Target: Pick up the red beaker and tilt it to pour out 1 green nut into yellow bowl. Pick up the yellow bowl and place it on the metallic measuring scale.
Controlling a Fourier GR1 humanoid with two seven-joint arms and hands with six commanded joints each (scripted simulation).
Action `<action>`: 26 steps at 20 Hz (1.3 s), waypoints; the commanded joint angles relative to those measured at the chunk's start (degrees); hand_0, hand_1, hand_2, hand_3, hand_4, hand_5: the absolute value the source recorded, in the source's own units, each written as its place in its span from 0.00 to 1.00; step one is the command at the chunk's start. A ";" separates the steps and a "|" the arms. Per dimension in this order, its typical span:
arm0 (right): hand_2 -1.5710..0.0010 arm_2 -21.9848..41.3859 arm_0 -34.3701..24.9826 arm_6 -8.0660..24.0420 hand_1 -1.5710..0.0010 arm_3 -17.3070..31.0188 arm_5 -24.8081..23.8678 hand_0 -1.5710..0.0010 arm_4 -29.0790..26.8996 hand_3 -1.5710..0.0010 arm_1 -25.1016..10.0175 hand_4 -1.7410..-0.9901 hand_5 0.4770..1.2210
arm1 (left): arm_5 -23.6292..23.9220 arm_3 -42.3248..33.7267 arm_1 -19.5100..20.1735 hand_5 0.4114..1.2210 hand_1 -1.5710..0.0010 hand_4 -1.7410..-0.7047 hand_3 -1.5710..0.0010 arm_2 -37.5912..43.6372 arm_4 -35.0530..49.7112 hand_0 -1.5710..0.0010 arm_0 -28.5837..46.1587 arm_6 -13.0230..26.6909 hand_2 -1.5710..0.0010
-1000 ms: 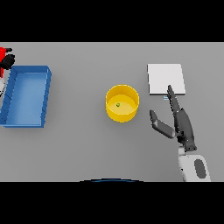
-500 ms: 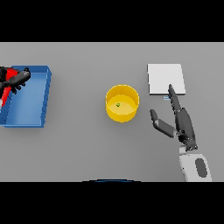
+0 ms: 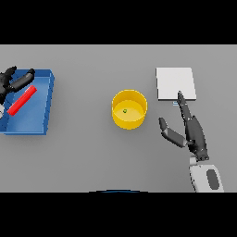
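The yellow bowl [image 3: 130, 117] stands mid-table with one small green nut [image 3: 124, 110] inside. To its right lies the flat metallic scale [image 3: 175, 83]. My right hand [image 3: 193, 131] rests open just below the scale, its fingertips reaching the scale's near edge and its thumb pointing toward the bowl. The red beaker [image 3: 22, 100] lies slanted on its side inside the blue tray [image 3: 47, 104] at the far left. My left hand [image 3: 13, 82] hovers at the beaker's upper end with its fingers spread, not wrapped round it.
The blue tray takes up the table's left edge and is partly cut off by the frame. Bare grey table lies between the tray, the bowl and the scale.
My left hand has moved right and down over the blue tray, and the red beaker has gone from its grasp to lying in the tray. The right hand has stayed put.
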 commanded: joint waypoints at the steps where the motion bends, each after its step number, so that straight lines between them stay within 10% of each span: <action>1: 1.00 0.13 -0.14 0.01 1.00 -0.44 0.13 1.00 -0.09 1.00 0.03 0.75 0.28 | 0.37 0.01 0.36 0.29 0.94 1.00 0.95 0.11 -0.25 0.93 0.05 -0.39 0.94; 6: 1.00 2.92 -1.77 2.12 1.00 -0.73 0.72 1.00 4.97 1.00 -1.94 0.81 0.30 | 3.20 0.00 -0.28 0.33 0.98 0.99 0.98 1.39 -0.37 0.98 0.36 -4.42 0.98; 12: 1.00 10.78 -12.19 4.39 1.00 1.70 9.57 1.00 17.87 1.00 -13.56 0.70 0.30 | 4.10 -0.72 -0.49 0.32 0.99 0.98 1.00 1.97 0.18 0.99 1.04 -6.32 1.00; 19: 1.00 22.28 -26.10 -1.43 1.00 8.80 17.07 1.00 31.70 1.00 -20.45 0.70 0.31 | 3.22 -1.03 -1.00 0.33 1.00 0.99 1.00 1.78 0.90 1.00 0.91 -5.89 1.00; 26: 1.00 29.93 -35.11 -4.02 1.00 17.79 22.54 1.00 37.39 1.00 -19.50 0.69 0.30 | 3.36 -1.80 0.10 0.34 1.00 0.98 1.00 2.71 1.92 1.00 2.27 -6.87 1.00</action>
